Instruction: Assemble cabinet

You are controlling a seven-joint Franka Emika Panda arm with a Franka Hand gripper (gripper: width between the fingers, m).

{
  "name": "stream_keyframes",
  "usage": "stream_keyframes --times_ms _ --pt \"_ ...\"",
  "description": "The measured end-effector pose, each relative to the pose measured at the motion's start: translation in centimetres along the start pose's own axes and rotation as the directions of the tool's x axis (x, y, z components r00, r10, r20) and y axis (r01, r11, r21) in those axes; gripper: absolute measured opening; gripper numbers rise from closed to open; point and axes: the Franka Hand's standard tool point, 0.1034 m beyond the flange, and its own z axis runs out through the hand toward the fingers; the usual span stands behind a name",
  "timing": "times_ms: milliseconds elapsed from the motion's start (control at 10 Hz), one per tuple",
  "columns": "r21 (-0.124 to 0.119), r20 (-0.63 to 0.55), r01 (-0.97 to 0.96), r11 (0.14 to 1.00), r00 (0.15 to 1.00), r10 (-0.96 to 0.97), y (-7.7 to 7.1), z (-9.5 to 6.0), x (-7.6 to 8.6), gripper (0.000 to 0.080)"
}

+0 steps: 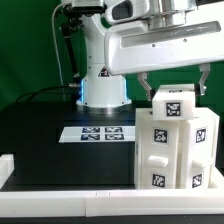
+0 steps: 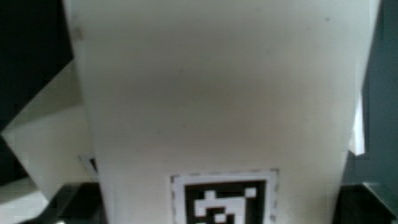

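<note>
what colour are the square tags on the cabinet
Black-and-white patterned squares on the white cabinet; clearest in the exterior view.

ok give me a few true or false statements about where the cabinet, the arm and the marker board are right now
1. The large white boxy plastic cabinet body stands on the black table. True.
2. The end effector hangs far off at the exterior view's left. False: it is right over the cabinet, at the exterior view's right.
3. The thin flat white marker board lies beside the cabinet. True.
4. The cabinet carries no tags. False: several square black-and-white tags show on it.
5. The marker board sits on top of the cabinet. False: it lies flat on the table.
</note>
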Motion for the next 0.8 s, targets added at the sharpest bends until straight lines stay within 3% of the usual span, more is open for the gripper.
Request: stream_keyframes --times_ms 300,600,800 --pt "0.019 -0.010 -0.258 0.966 0.966 0.258 0.14 0.01 0.18 0.0560" --pt "0.032 0.003 -0.476 0.879 0.879 0.477 0.10 0.00 0.22 0.0560" --pt "0.034 0.014 -0.638 0.769 0.770 0.638 0.09 0.01 0.20 0.0560"
